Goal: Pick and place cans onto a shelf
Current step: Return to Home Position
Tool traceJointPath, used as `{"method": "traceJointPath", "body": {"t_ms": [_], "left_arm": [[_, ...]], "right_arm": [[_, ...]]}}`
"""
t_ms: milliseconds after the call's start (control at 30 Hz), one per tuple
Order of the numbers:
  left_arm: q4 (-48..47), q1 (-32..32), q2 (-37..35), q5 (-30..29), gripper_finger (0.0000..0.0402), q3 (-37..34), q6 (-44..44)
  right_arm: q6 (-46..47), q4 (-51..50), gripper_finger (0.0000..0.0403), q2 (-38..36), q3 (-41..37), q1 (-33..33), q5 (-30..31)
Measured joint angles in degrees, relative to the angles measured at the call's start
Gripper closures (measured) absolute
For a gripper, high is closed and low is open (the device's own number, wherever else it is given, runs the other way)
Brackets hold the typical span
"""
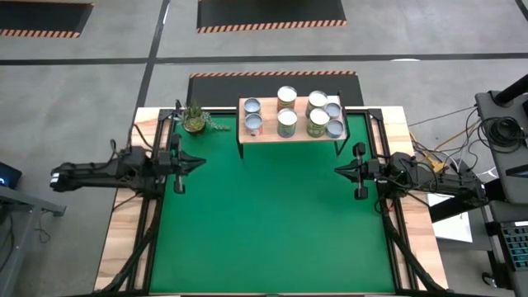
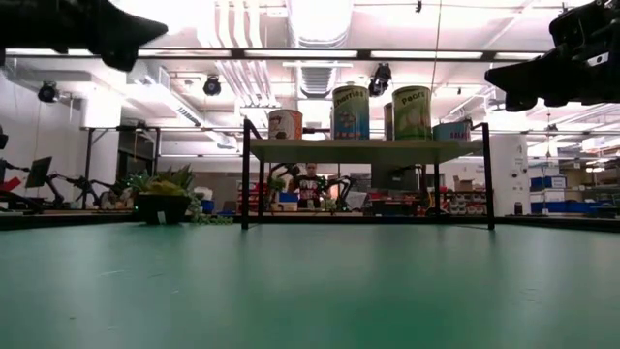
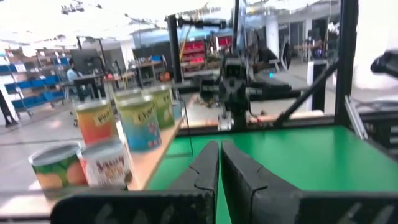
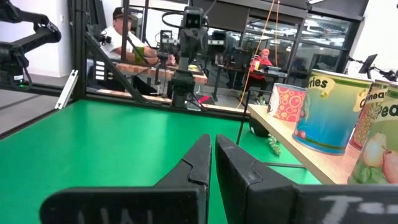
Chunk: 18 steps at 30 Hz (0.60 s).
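Observation:
Several cans [image 1: 289, 115] stand upright on the light wood shelf [image 1: 268, 132] at the table's far side; they also show in the low view [image 2: 351, 111], the left wrist view [image 3: 138, 121] and the right wrist view [image 4: 323, 112]. My left gripper [image 1: 200, 162] is shut and empty, held level above the table's left side, pointing right. My right gripper [image 1: 338, 170] is shut and empty at the table's right side, pointing left. Both are well short of the shelf.
A small potted plant [image 1: 195, 120] sits at the far left beside the shelf. The green mat [image 1: 272, 223] lies open between the two arms and toward the near edge. People sit beyond the table in the room [image 4: 127, 34].

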Motion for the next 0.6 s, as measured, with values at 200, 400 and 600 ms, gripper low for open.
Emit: {"method": "traceJointPath", "body": {"t_ms": [200,400,600], "left_arm": [[-0.1,0.0,0.9,0.0,0.0402,4.8,0.0],[-0.1,0.0,2.4,0.0,0.0402,11.2,0.0],[-0.7,0.0,4.4,-0.1,0.0402,19.0,2.0]], "right_arm": [[0.0,0.0,0.039,0.0,0.0,0.0,0.0],[0.0,0.0,0.039,0.0,0.0,0.0,0.0],[0.0,0.0,0.039,0.0,0.0,0.0,0.0]]}}
